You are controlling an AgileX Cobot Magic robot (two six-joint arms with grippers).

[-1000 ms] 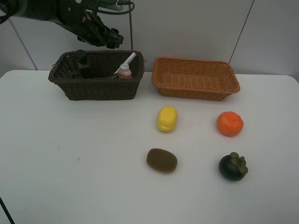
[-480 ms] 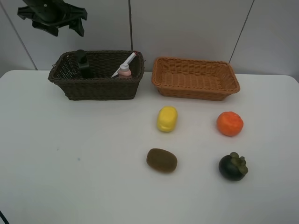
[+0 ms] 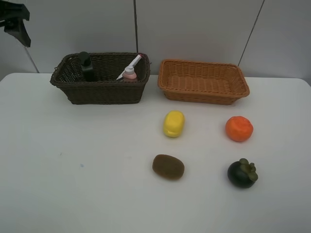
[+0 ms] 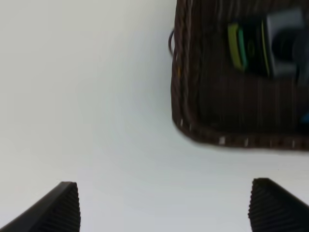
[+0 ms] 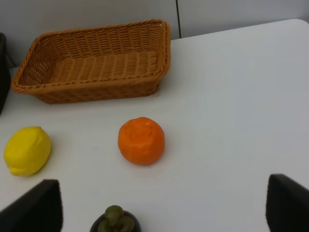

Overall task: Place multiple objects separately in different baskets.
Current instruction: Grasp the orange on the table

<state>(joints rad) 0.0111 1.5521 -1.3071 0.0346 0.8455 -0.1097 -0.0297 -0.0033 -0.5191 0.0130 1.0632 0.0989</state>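
Observation:
The dark brown basket [image 3: 102, 92] holds a dark green pump bottle [image 3: 86, 65], a white-pink marker [image 3: 131, 64] and a pink white-capped bottle [image 3: 129, 74]. The orange-tan basket [image 3: 204, 96] is empty. The lemon [image 3: 173, 123], orange [image 3: 239, 128], kiwi [image 3: 168, 166] and mangosteen [image 3: 242, 173] lie on the table. My left gripper [image 3: 17, 24] is open and empty, high at the far left; its wrist view [image 4: 169, 208] shows the dark basket's corner [image 4: 181, 96] with a blurred dark, green-striped item [image 4: 246, 48] inside. My right gripper [image 5: 161, 208] is open and empty, high above the table.
The white table [image 3: 73, 170] stretches to the left and front. The right wrist view also shows the lemon [image 5: 26, 150], the mangosteen's top [image 5: 115, 220] and the orange-tan basket [image 5: 96, 89]. A grey wall stands behind the baskets.
My left arm has swung from above the dark basket's back rim away to the left, now at the view's top-left corner. The objects have not moved.

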